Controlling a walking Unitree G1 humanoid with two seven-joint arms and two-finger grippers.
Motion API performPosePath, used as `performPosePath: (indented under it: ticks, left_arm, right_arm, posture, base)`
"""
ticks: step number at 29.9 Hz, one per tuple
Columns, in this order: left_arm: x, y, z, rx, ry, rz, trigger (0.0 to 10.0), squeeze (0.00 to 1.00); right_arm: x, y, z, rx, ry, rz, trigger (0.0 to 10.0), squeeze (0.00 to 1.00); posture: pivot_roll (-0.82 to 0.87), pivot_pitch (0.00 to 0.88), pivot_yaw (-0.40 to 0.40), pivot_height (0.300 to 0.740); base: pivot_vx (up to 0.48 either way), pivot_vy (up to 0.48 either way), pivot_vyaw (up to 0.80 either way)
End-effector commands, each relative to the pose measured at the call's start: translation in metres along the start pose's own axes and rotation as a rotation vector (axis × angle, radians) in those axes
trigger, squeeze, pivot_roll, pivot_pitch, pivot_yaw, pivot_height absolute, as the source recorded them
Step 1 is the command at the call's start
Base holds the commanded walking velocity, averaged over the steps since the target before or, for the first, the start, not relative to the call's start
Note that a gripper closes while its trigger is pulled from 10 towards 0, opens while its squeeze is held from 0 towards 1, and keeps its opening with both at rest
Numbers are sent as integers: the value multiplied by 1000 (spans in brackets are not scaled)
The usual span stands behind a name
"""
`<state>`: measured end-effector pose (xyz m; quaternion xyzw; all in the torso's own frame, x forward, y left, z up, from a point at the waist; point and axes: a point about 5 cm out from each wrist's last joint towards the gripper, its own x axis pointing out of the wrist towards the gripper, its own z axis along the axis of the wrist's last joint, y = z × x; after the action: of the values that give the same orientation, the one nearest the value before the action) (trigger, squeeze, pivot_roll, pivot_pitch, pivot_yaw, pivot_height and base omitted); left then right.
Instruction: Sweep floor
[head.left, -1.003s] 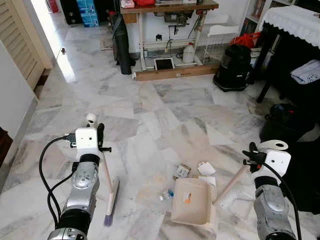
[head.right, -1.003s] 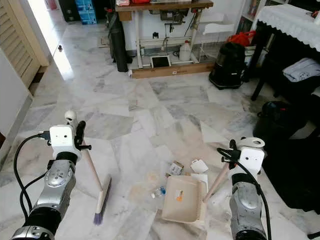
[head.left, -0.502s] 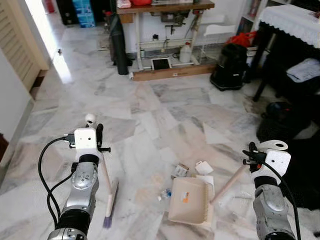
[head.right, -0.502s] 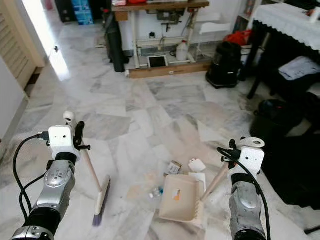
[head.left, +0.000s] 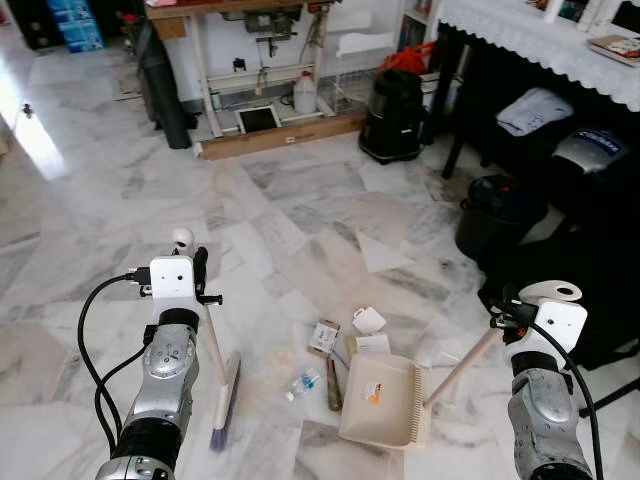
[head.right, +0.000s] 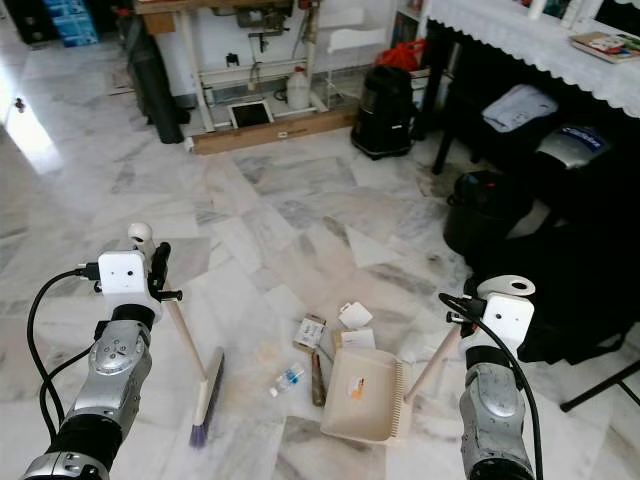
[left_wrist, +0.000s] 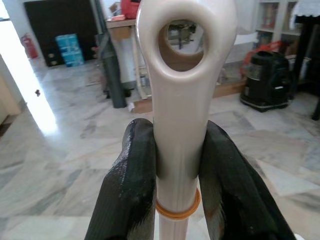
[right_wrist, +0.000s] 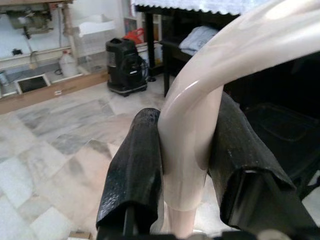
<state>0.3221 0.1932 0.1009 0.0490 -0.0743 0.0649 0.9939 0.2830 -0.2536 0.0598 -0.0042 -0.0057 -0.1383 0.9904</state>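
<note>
**Broom and dustpan in hand over littered marble**

On the grey-veined marble floor (head.left: 300, 215) of a living room, the robot stands with a tool in each arm. The left gripper (left_wrist: 181, 165) has its two black fingers closed tight around the cream handle of a broom (head.left: 218, 375), whose bristled head rests on the floor at the robot's left. The right gripper (right_wrist: 186, 165) is clamped on the curved handle of a beige dustpan (head.left: 382, 400), which sits flat on the floor, mouth facing the litter. Just beside the pan's left edge lie a small plastic bottle (head.left: 301, 383), a brown stick-like scrap (head.left: 332, 371), a small carton (head.left: 324, 335) and a white wrapper (head.left: 368, 320). A black vacuum cleaner (head.left: 392, 102) stands well beyond, near a workbench (head.left: 240, 40)
</note>
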Motion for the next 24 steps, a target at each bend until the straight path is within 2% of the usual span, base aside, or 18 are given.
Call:
performPosePath:
  ticks: [1,7,24]
  left_arm:
    - [3,2,5,2,-21,-2,10000,0]
    - [4,5,5,20,-20,-7,10000,0]
    - [5,3,5,8,-18,-7,10000,0]
  right_arm:
    - [6,-1,9,6,-37,-8,10000,0]
    - [5,-2,8,2,-38,-7,10000,0]
    - [5,-1,8,2,-35,-9,10000,0]
  posture:
    - [-68,0,18,740]
    - [-66,0,19,740]
    - [-67,0,21,740]
  base:
    - [0,292,-744]
    - [0,49,-744]
    - [0,0,-742]
